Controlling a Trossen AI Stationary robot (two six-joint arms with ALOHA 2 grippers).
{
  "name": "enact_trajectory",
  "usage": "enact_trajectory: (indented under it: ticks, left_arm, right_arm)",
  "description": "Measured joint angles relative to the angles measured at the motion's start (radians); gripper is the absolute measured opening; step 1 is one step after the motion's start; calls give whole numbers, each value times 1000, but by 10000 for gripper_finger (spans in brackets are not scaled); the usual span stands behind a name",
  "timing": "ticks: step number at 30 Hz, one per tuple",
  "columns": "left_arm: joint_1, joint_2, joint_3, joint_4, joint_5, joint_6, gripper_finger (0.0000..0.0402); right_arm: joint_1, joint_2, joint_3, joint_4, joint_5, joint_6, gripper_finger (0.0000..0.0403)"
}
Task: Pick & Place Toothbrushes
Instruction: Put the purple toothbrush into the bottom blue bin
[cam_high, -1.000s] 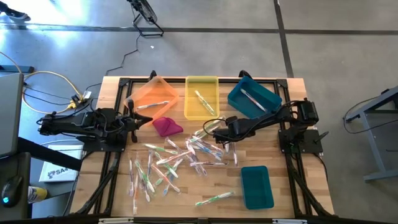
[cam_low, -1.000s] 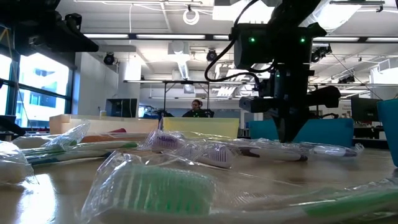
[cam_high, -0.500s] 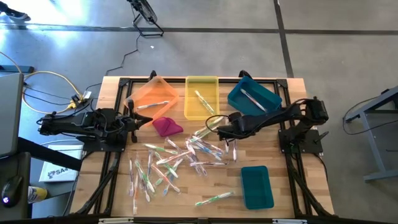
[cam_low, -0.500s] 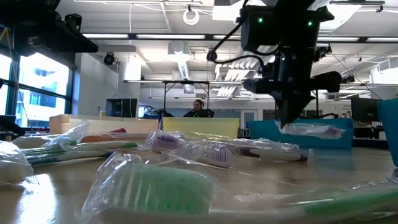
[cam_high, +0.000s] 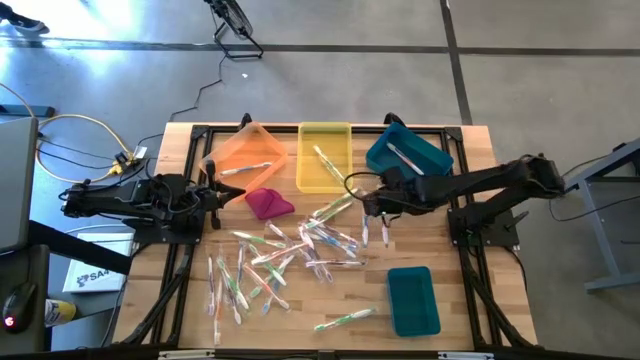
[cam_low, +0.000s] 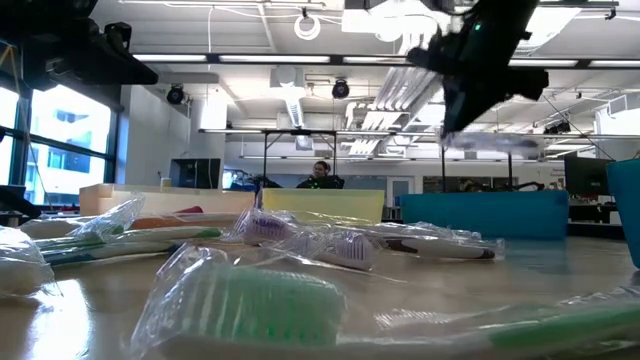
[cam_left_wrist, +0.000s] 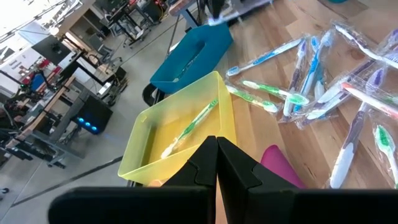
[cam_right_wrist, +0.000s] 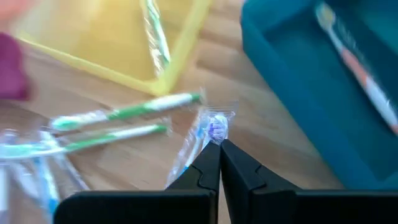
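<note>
Transport step — right gripper (cam_high: 372, 207) sits centre-right of the high view, fingers pinched on a wrapped toothbrush (cam_right_wrist: 200, 138) with a purple head. In the low view it hangs clear above the table (cam_high: 455, 262), upper right of frame. My read: the carry is underway and a bin drop comes next.

Next move calls for swinging it over the right bin and opening directly above it — the wrapper dangles, so release low enough that it doesn't catch a rim. Which bin matches is a guess; the angled teal bin (cam_high: 407, 156) is closest.

Left gripper (cam_high: 232, 195) is parked at mid-left beside the magenta cloth (cam_high: 268, 203), fingers closed on nothing.

Bins, top of the high view:
- orange bin (cam_high: 247, 156): one pale brush
- yellow bin (cam_high: 324, 157): one green brush
- angled teal bin: one brush
- second teal bin (cam_high: 412, 300), lower right: looks empty

Remaining toothbrushes (cam_high: 275, 262) are scattered across centre and lower-left of the table — plenty left.
</note>
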Motion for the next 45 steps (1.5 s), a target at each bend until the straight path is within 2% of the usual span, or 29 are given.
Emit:
enact_trajectory:
  ticks: [6, 11, 27, 31, 36, 45]
  left_arm:
    - [0, 0, 0, 0, -1, -21, 3]
    - [0, 0, 0, 0, -4, -22, 3]
    - [0, 0, 0, 8, -3, -22, 3]
    - [0, 0, 0, 8, 2, -29, 3]
    - [0, 0, 0, 9, 2, -48, 3]
    - [0, 0, 0, 9, 1, -49, 3]
  right_arm:
    - [88, -110, 0, 7, 103, -20, 3]
    - [189, -152, 1, 15, 154, -30, 3]
    - [503, -152, 1, 61, 278, -11, 3]
    - [575, -137, 1, 49, 334, 39, 3]
    - [633, -77, 1, 3, 336, 158, 3]
    - [696, 26, 0, -21, 276, 331, 3]
